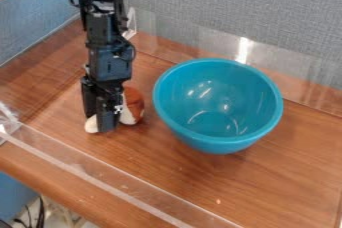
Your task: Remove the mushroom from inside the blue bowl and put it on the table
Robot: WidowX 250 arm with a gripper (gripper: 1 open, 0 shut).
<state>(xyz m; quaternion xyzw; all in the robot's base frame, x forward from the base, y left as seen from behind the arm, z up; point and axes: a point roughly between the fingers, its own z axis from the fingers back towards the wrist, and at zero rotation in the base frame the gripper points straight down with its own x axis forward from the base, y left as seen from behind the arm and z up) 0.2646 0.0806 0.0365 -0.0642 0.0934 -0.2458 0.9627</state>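
1. Nearest ran the low clear acrylic wall (123,194), with loose cables below its left part; any sideways exit near the tabletop would have had to respect it.
2. Behind it, on the wood-grain table (167,177), was the mushroom (132,106), outside the bowl, its reddish cap toward the bowl and pale parts showing on both sides of the dark gripper (103,128).
3. The gripper pointed down right at the mushroom, hiding its middle. Whether its fingers pinched it or stood apart, I could not tell.
4. The step in hand looked like the release, the carrying apparently done. Next called for spread fingers and a straight lift, lest the mushroom be dragged or tipped.
5. The blue bowl (217,106) stood upright to one side, near enough that a swing toward it might have knocked it.
6. Farthest back rose a grey textured panel (241,7).
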